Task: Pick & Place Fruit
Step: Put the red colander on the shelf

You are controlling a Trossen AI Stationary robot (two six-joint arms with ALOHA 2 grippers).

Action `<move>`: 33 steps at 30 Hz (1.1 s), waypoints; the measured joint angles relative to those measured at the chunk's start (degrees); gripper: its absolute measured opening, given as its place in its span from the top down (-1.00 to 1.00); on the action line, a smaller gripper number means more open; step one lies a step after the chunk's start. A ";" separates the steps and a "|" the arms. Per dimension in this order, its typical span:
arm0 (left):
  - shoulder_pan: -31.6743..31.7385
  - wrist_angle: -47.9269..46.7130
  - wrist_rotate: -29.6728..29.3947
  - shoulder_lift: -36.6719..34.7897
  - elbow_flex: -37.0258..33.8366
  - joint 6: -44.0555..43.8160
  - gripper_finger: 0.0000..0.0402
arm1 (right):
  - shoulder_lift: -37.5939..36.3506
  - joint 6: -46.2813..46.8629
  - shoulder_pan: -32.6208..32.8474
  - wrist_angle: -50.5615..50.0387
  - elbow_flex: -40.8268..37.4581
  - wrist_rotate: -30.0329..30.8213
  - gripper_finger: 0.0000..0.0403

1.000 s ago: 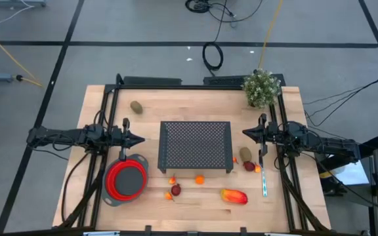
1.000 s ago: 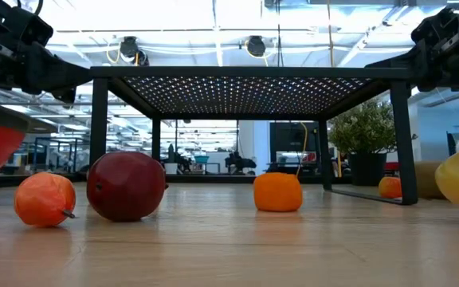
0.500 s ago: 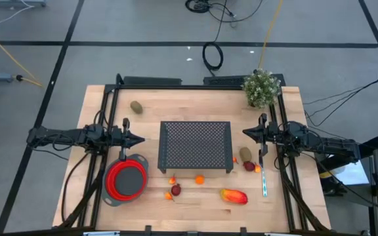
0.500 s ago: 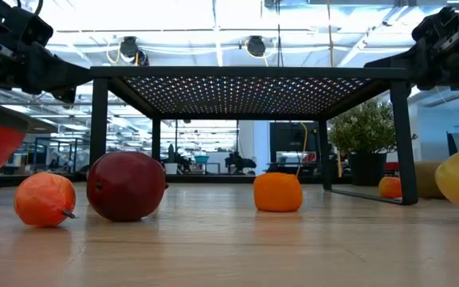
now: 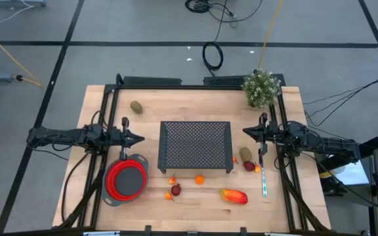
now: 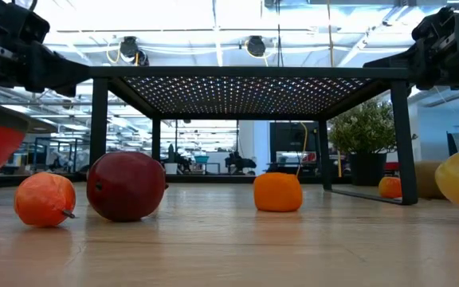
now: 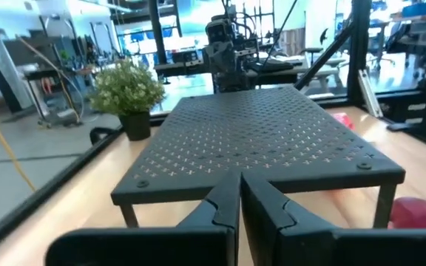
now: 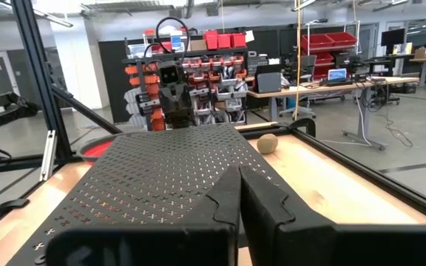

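Honestly, both the left gripper [image 5: 138, 139] and right gripper [image 5: 247, 134] hover with fingers clenched empty beside the black perforated metal rack [image 5: 195, 145], so the small round toy fruit [image 5: 199, 178] scattered along the wooden counter [image 5: 189, 101] front could roll if nudged.

Fruit all loose on the wooden table, none held. Brown oval [image 5: 136, 106] alone near far left corner. Second brown oval [image 5: 245, 154] on the right side, dark red piece [image 5: 249, 166] just beside it, tiny orange bit [image 5: 257, 169] next to that. Long red-orange-yellow piece [image 5: 234, 196] lying flat near front edge. Orange ball [image 5: 199, 179] front centre. Dark red ball [image 5: 176, 189] with two small orange balls [image 5: 168, 195] close by
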 joint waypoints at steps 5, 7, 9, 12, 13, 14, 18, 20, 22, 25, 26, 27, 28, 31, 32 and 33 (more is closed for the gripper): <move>0.02 2.97 -1.92 0.00 0.04 2.79 0.98 | 0.02 0.90 0.00 1.28 0.01 -0.02 1.00; 0.03 5.84 -1.97 0.00 0.06 2.52 0.95 | 0.00 2.09 0.00 2.49 0.01 -0.02 1.00; 0.02 9.18 -1.92 0.00 0.09 1.97 0.92 | 0.00 2.71 0.00 2.81 0.00 -0.02 1.00; 0.02 14.45 -2.14 0.00 0.11 -0.50 0.90 | 0.00 3.54 0.00 3.04 0.00 -0.02 1.00; 0.02 16.51 -2.58 0.00 0.13 -1.23 0.90 | 0.00 3.62 0.00 3.04 0.00 -0.02 1.00; 0.02 18.51 -3.32 0.00 0.17 -1.98 0.90 | 0.00 3.65 0.00 3.03 0.00 -0.04 1.00; 0.03 21.70 -4.88 -0.01 0.51 -1.71 0.97 | 0.00 3.63 0.00 3.02 0.00 -0.02 1.00; 0.02 21.61 -4.90 0.00 0.88 -0.85 0.99 | 0.00 3.56 0.00 3.02 0.01 0.01 1.00; 0.02 21.59 -5.15 0.38 1.20 -0.86 0.97 | 0.00 3.53 0.00 3.02 0.00 0.05 1.00; 0.02 21.40 -6.15 1.86 2.12 -1.34 0.95 | 0.00 3.49 0.00 3.02 0.00 0.13 1.00; 0.02 20.82 -6.45 2.74 2.78 -1.59 0.95 | 0.00 3.49 0.01 3.02 0.00 0.13 1.00; 0.02 19.45 -6.47 3.69 3.68 -1.83 0.96 | 0.00 3.49 0.00 3.02 0.02 0.13 1.00; 0.02 17.11 -6.47 4.88 4.96 -1.86 0.97 | 0.00 3.49 0.00 3.02 0.00 0.13 1.00; 0.02 8.16 -7.42 9.86 10.56 -2.57 0.99 | 0.00 3.47 0.00 3.02 0.00 0.15 1.00; 0.02 5.53 -8.25 11.85 12.72 -3.16 0.98 | 0.00 3.47 0.00 2.99 0.00 0.15 1.00; 0.02 3.28 -9.34 13.80 14.84 -3.96 0.97 | 0.00 3.49 0.02 2.99 0.02 0.15 1.00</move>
